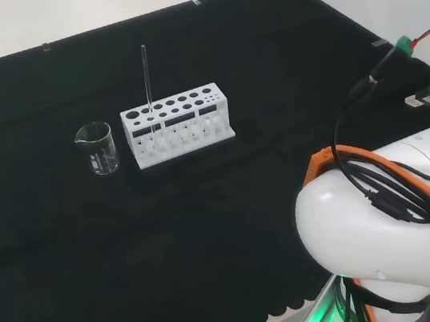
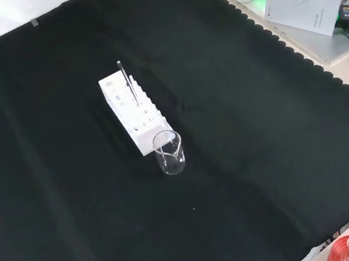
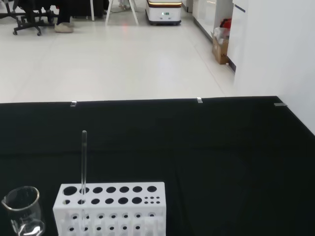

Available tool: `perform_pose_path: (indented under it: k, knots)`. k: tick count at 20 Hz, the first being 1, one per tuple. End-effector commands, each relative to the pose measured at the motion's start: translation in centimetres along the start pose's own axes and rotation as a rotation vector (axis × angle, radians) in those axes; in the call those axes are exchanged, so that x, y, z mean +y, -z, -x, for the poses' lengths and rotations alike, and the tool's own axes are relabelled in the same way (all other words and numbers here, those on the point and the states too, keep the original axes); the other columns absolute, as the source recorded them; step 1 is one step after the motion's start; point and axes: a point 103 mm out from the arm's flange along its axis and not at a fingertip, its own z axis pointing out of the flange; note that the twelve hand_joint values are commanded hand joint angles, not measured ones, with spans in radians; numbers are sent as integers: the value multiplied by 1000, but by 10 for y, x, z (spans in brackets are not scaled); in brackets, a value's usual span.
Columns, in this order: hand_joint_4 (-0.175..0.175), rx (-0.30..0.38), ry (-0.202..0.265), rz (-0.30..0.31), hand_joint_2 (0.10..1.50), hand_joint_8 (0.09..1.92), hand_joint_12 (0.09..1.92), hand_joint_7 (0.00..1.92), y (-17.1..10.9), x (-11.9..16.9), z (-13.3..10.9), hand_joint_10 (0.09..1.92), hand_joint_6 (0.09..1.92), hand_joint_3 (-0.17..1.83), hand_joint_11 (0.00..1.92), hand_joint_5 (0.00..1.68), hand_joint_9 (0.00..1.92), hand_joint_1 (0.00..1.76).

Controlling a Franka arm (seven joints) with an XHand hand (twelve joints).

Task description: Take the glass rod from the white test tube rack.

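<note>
Cloth, black and wide, covers most of the bench, and its near edge in the head view is cut in small waves. A white test tube rack stands on the cloth, with rows of round holes in its top, some big and some tiny. The glass rod stands straight up in one of the holes near the rack's left end in the head view, in the row nearer the camera. The rod is thin and clear, and it pokes up high above the rack's top. A small glass beaker with a pouring lip stands just beside the rack's left end in the head view, not touching it. In the front view the beaker sits just in front of the rack, nearer the camera, and the rod rises from the rack's middle part. In the wrist view the rack is seen from its long side, the rod goes up from a hole near one end, and the beaker stands next to that same end. The arm's big white link with orange and black cables sits at the right of the head view, well apart from the rack. I cannot tell if the hand is wide or curled.
</note>
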Motion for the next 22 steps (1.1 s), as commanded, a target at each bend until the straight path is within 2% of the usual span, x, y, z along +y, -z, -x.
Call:
perform_pose_path:
  k: [1, 5, 15, 19, 20, 22]
  knots:
    - [-133, 2, 21, 35, 810, 904, 1409, 23, -5, 12, -15, 920, 374, 602, 39, 67, 123, 793]
    - [-131, 1, 31, 48, 753, 919, 1409, 79, -13, 24, -20, 908, 482, 637, 115, 59, 195, 839]
    - [-155, 6, 52, -2, 691, 932, 1370, 288, -42, 66, -26, 883, 826, 695, 322, 150, 394, 917]
    - [-161, 1, 58, -19, 688, 939, 1361, 358, -54, 79, -40, 882, 905, 704, 394, 196, 463, 920]
    - [-162, 5, 50, -29, 688, 938, 1355, 374, -53, 79, -17, 879, 920, 705, 409, 205, 478, 922]
    - [-165, -5, 57, -47, 688, 939, 1350, 402, -59, 87, -17, 877, 941, 707, 432, 225, 503, 923]
